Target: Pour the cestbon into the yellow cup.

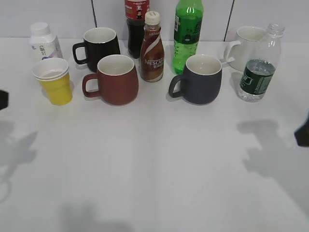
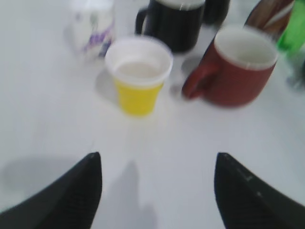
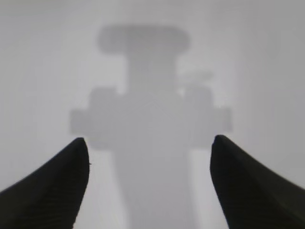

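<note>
The cestbon (image 1: 259,66), a small clear bottle with a dark green label and no cap, stands upright at the far right of the table. The yellow cup (image 1: 54,80) with a white rim stands at the far left; it also shows in the left wrist view (image 2: 138,75). My left gripper (image 2: 157,160) is open and empty, hovering above the table in front of the yellow cup. My right gripper (image 3: 149,143) is open and empty over bare white table, with only its own shadow below. Only dark slivers of the arms show at the exterior view's edges.
A red mug (image 1: 115,79), a black mug (image 1: 100,46), a dark blue mug (image 1: 200,79) and a white mug (image 1: 246,42) stand in the back rows. A Nescafe bottle (image 1: 152,48), a green soda bottle (image 1: 187,35), a cola bottle (image 1: 136,24) and a white bottle (image 1: 43,41) stand among them.
</note>
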You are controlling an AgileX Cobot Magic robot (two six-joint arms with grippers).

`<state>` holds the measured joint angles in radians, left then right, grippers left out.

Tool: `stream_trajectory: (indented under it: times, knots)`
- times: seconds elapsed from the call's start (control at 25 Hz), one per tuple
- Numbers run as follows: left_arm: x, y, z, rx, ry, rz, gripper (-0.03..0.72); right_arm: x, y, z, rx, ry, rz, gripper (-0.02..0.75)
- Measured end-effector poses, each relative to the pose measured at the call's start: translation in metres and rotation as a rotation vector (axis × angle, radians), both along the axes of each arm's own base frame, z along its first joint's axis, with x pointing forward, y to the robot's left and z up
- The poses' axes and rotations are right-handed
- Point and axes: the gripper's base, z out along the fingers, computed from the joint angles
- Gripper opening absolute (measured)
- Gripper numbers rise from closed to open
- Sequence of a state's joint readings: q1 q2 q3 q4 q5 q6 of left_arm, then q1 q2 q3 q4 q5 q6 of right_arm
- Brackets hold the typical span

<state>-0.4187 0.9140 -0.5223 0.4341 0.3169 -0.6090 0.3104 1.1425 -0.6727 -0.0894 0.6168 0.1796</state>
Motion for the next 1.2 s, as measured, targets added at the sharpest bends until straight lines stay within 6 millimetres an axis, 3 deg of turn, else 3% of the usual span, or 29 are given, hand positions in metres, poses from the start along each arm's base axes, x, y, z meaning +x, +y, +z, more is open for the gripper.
stream_trajectory:
  times: [0.16,0.28,0.44,0.56,0.92,1.2]
  knots:
    - [-0.022,0.000,0.023,0.076,0.168,0.040,0.545,-0.028,-0.008,0.017,-0.011,0.044,0.023,0.592]
    - [-0.050,0.009,0.038,0.119,0.248,0.029,0.541,-0.052,-0.012,0.032,0.017,0.020,0.062,0.592]
    - [-0.084,0.018,0.038,0.212,0.380,-0.129,0.540,-0.087,-0.019,0.051,0.067,-0.041,0.087,0.592]
    - [-0.100,0.025,0.043,0.199,0.350,-0.209,0.540,-0.110,-0.026,0.054,0.077,-0.085,0.096,0.592]
    - [-0.129,0.047,0.018,0.227,0.223,-0.309,0.537,-0.166,-0.044,0.035,0.092,-0.241,0.133,0.592]
    - [-0.127,0.044,0.016,0.192,0.108,-0.342,0.536,-0.178,-0.048,0.032,0.096,-0.335,0.158,0.592]
